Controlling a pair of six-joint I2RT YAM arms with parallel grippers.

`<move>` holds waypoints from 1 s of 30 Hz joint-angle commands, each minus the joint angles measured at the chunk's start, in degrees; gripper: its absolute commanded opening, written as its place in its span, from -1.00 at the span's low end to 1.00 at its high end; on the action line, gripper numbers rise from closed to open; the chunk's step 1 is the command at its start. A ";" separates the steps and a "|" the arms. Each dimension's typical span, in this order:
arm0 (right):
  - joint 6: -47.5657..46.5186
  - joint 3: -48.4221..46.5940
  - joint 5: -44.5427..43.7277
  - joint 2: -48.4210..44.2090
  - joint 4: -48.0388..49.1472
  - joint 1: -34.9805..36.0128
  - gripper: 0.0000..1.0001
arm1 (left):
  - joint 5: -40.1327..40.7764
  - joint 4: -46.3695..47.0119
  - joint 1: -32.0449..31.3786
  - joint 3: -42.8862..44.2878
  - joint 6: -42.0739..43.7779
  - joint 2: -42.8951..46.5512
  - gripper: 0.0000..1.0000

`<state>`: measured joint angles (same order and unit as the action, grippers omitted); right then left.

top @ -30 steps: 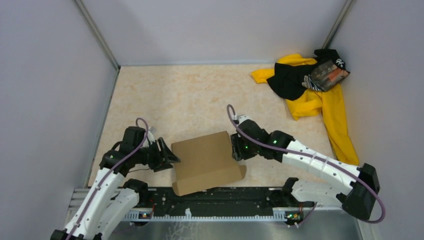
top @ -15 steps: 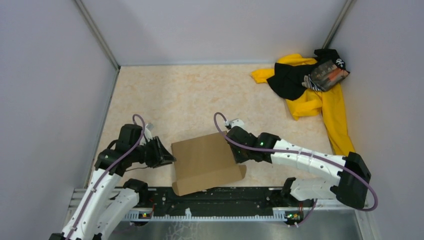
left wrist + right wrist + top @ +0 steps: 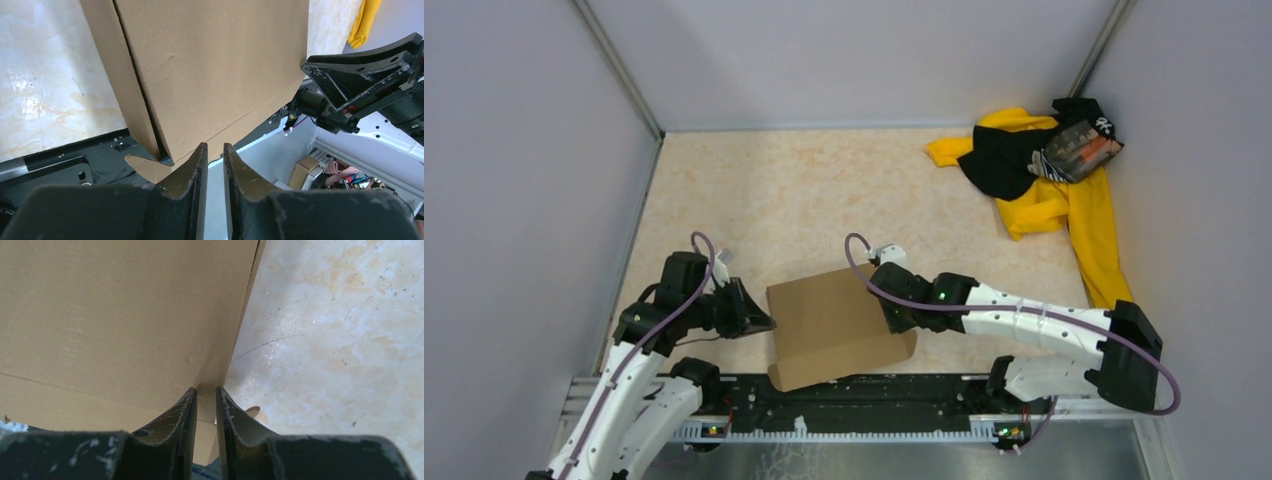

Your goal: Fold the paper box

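Observation:
The paper box point(image 3: 834, 322) is plain brown cardboard, lying folded near the table's front edge with a flap poking out at its near-left corner. My left gripper point(image 3: 764, 322) sits at its left edge. In the left wrist view the fingers point(image 3: 213, 146) stand a narrow slit apart with nothing between them, tips just short of the box point(image 3: 215, 65). My right gripper point(image 3: 890, 318) rests at the box's right edge. Its fingers point(image 3: 206, 389) are also a slit apart, and the cardboard point(image 3: 110, 315) of the box wall shows beyond the gap.
A yellow-and-black cloth pile point(image 3: 1044, 175) lies at the back right corner. The black rail point(image 3: 854, 395) carrying the arm bases runs just in front of the box. Grey walls point(image 3: 524, 200) enclose the beige tabletop point(image 3: 804, 200) on three sides.
Both grippers' jaws have narrowed from wider openings. The right gripper sank a little at the box's right edge. The left gripper and the box barely moved.

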<state>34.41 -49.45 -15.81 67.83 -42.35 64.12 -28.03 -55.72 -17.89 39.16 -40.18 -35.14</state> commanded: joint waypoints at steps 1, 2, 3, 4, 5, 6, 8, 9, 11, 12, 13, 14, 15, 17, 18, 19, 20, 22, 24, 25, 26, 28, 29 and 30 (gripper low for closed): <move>2.07 1.48 -0.52 0.61 3.08 0.93 -0.59 | -1.04 0.45 -0.21 -1.79 1.03 0.81 -0.52; 2.25 2.06 -0.31 0.89 3.32 1.01 -0.59 | -1.31 0.66 -0.22 -2.13 0.98 0.85 -0.52; 2.59 2.60 -0.01 1.24 3.48 1.01 -0.59 | -1.31 0.77 -0.22 -2.37 0.84 0.86 -0.52; 2.92 3.13 0.18 1.62 3.62 1.01 -0.59 | -1.29 1.00 -0.22 -2.59 0.88 0.93 -0.51; 3.56 3.75 0.27 1.70 3.89 1.03 -0.59 | -1.31 1.30 -0.22 -2.68 0.93 0.85 -0.49; 4.16 4.66 0.51 1.82 4.24 1.08 -0.59 | -1.25 1.54 -0.22 -2.50 1.06 0.53 -0.47; 4.86 5.71 1.01 1.80 5.08 1.08 -0.59 | -0.93 1.81 -0.29 -1.99 1.85 -0.76 -0.44; 5.09 6.03 1.19 1.73 5.41 1.09 -0.59 | -0.83 2.19 -0.30 -1.69 2.25 -1.60 -0.43; 5.25 6.29 1.34 1.69 5.77 1.11 -0.59 | -0.93 3.09 -0.42 -1.12 3.21 -3.55 -0.41; 5.25 6.23 1.34 1.79 5.86 1.10 -0.59 | -0.52 3.21 -0.65 -0.70 3.75 -4.66 -0.41; 5.21 6.15 1.40 1.85 5.87 1.12 -0.59 | 0.08 3.62 -0.96 -0.45 4.14 -5.53 -0.41; 5.10 6.12 1.32 1.94 5.81 1.12 -0.58 | 0.58 4.07 -1.48 -0.18 4.37 -6.50 -0.41; 5.10 6.06 1.19 2.07 5.73 1.14 -0.58 | 1.21 4.45 -2.27 0.01 4.48 -7.33 -0.41; 5.05 6.03 1.10 2.20 5.59 1.10 -0.59 | 3.06 5.84 -5.67 0.13 3.88 -9.27 -0.41; 5.24 6.11 0.94 2.21 5.54 1.10 -0.58 | 4.51 6.45 -8.18 0.38 3.06 -10.44 -0.41; 5.30 6.12 0.88 2.22 5.38 1.10 -0.58 | 7.41 6.99 -11.27 0.72 1.82 -11.73 -0.40; 5.38 6.12 0.87 2.15 5.39 1.14 -0.58 | 9.95 7.58 -15.13 1.12 0.15 -12.93 -0.39; 5.68 6.12 0.74 2.10 5.05 1.10 -0.58 | 14.34 7.68 -21.29 1.73 -3.75 -14.86 -0.37; 5.89 6.12 0.70 1.84 4.91 1.10 -0.57 | 16.93 7.06 -24.62 1.77 -5.99 -14.94 -0.37; 5.99 6.22 0.65 1.72 4.86 1.10 -0.58 | 17.89 6.44 -25.55 1.84 -6.73 -14.32 -0.36; 6.03 6.34 0.68 1.53 4.90 1.10 -0.58 | 18.77 5.82 -26.06 2.01 -7.15 -13.64 -0.36; 6.11 6.51 0.70 1.45 5.01 1.10 -0.57 | 19.99 4.92 -26.54 1.70 -7.77 -12.12 -0.36; 6.09 6.62 0.81 1.55 5.16 1.10 -0.57 | 20.12 4.72 -26.65 1.05 -7.88 -11.79 -0.36; 6.04 6.71 0.97 1.64 5.44 1.10 -0.57 | 19.71 4.84 -26.73 0.22 -7.89 -11.87 -0.35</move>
<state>39.27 -44.62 -15.77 69.01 -38.17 64.40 -12.47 -49.84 -43.88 39.20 -45.45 -48.62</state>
